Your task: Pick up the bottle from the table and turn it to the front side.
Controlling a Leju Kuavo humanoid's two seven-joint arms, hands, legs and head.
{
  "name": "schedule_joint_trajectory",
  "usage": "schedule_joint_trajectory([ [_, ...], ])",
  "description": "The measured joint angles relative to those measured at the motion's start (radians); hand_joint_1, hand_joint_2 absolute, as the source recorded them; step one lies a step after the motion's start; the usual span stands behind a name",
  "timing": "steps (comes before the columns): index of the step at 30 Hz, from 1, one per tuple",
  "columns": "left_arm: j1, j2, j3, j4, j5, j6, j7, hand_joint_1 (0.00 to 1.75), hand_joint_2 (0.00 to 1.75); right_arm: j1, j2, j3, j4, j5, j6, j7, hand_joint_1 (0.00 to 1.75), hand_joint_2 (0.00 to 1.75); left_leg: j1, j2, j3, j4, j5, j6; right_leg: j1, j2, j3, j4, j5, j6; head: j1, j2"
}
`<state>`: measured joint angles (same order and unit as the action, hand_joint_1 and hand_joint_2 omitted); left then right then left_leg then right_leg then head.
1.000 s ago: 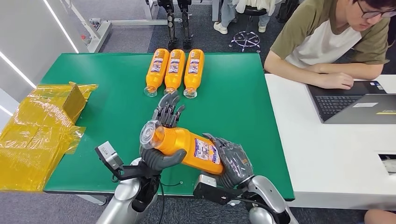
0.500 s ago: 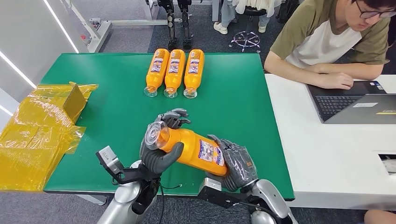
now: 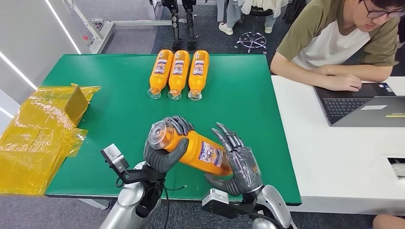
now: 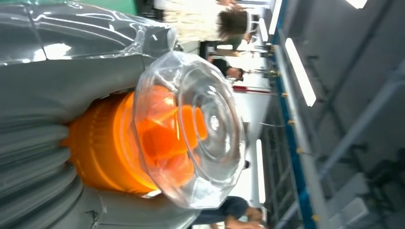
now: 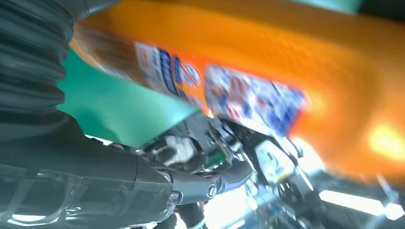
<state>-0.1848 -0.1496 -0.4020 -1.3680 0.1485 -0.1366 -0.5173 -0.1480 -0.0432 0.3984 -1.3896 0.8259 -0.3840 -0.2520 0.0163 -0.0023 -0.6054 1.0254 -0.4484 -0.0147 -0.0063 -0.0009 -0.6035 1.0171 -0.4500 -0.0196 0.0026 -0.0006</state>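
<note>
An orange bottle with a clear cap and a white-blue label hangs tilted above the near edge of the green table. My left hand grips its neck end, fingers curled over the top and thumb underneath. In the left wrist view the cap and orange neck sit right against my left hand. My right hand stands at the bottle's base with its fingers spread upward, not wrapped round it. In the right wrist view the bottle passes close above my right hand's fingers.
Three more orange bottles lie side by side at the table's far middle. A yellow-wrapped cardboard box overhangs the left side. A person sits at a white desk on the right with a laptop.
My left hand's fingers have curled round the bottle's neck. My right hand's fingers have come off the base and now stand spread. The bottle has hardly shifted.
</note>
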Motion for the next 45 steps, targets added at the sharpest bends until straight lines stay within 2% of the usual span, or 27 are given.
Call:
schedule_joint_trajectory([
  [5,-0.001,0.001,0.000,0.000,0.008,0.033,0.000,1.75,1.75,0.017,0.024,0.009,-0.039,-0.151,-0.100,-0.113,0.00,1.75,0.000,0.000,0.000,0.000,0.000,0.000,0.000,0.000,0.000,0.000,0.000,0.000,0.000,0.000],
  [9,-0.001,0.008,0.003,0.000,-0.035,0.100,0.000,1.75,1.75,0.042,0.040,0.030,-0.083,-0.270,-0.171,-0.195,0.00,1.75,0.000,0.000,0.000,0.000,0.000,0.000,0.000,0.000,0.000,0.000,0.000,0.000,0.000,0.000],
  [12,-0.007,0.022,0.011,0.000,-0.161,0.208,0.012,1.75,1.75,0.069,0.048,0.052,-0.125,-0.322,-0.210,-0.239,0.00,1.75,0.000,0.000,0.000,0.000,0.000,0.000,0.000,0.000,0.000,0.000,0.000,0.000,0.000,0.000],
  [14,-0.015,0.043,0.018,0.000,-0.289,0.282,0.038,1.75,1.75,0.087,0.054,0.068,-0.162,-0.358,-0.232,-0.270,0.00,1.75,0.000,0.000,0.000,0.000,0.000,0.000,0.000,0.000,0.000,0.000,0.000,0.000,0.000,0.000],
  [16,-0.024,0.073,0.030,-0.002,-0.406,0.318,0.073,1.75,1.75,0.100,0.061,0.082,-0.201,-0.391,-0.251,-0.297,0.00,1.75,0.000,0.001,0.000,-0.001,0.000,0.000,0.000,0.000,0.000,0.000,0.000,0.000,0.000,0.000],
  [20,-0.031,0.152,0.063,-0.014,-0.610,0.357,0.146,1.75,1.75,0.120,0.069,0.100,-0.267,-0.446,-0.290,-0.332,0.00,1.75,0.000,0.001,0.001,-0.001,0.001,-0.001,0.000,0.001,0.000,0.001,0.000,0.000,0.000,0.000],
  [24,-0.032,0.265,0.104,-0.026,-0.758,0.420,0.207,1.75,1.75,0.150,0.069,0.107,-0.308,-0.491,-0.310,-0.363,0.00,1.75,0.001,0.002,0.001,-0.001,0.001,-0.001,0.001,0.002,0.000,0.001,-0.001,-0.001,0.000,0.000],
  [27,-0.032,0.381,0.140,-0.036,-0.806,0.469,0.238,1.75,1.75,0.176,0.069,0.108,-0.324,-0.515,-0.312,-0.382,0.00,1.75,0.001,0.003,0.001,-0.001,0.001,-0.001,0.001,0.003,-0.001,0.002,-0.001,-0.002,0.000,0.000],
  [30,-0.030,0.485,0.186,-0.055,-0.814,0.480,0.261,1.75,1.75,0.189,0.069,0.107,-0.335,-0.522,-0.313,-0.387,0.00,1.75,0.002,0.003,0.001,-0.001,0.000,-0.002,0.001,0.003,-0.001,0.002,-0.002,-0.003,0.000,0.000],
  [36,-0.031,0.635,0.245,-0.076,-0.917,0.461,0.338,1.75,1.75,0.196,0.069,0.107,-0.349,-0.521,-0.314,-0.385,0.00,1.75,0.002,0.003,0.001,-0.001,0.000,-0.002,0.001,0.004,-0.001,0.002,-0.002,-0.003,0.000,0.000],
  [40,-0.049,0.706,0.252,-0.052,-0.909,0.382,0.343,1.75,1.75,0.198,0.069,0.107,-0.358,-0.520,-0.314,-0.379,0.00,1.75,0.002,0.003,0.001,-0.001,0.000,-0.002,0.001,0.003,-0.001,0.002,-0.002,-0.003,0.000,0.000],
  [45,-0.079,0.731,0.229,0.056,-0.952,0.318,0.352,1.75,1.75,0.198,0.069,0.109,-0.366,-0.513,-0.302,-0.365,0.00,1.75,0.001,0.003,0.001,-0.001,0.000,-0.002,0.001,0.003,-0.002,0.002,-0.001,-0.004,0.000,0.000],
])
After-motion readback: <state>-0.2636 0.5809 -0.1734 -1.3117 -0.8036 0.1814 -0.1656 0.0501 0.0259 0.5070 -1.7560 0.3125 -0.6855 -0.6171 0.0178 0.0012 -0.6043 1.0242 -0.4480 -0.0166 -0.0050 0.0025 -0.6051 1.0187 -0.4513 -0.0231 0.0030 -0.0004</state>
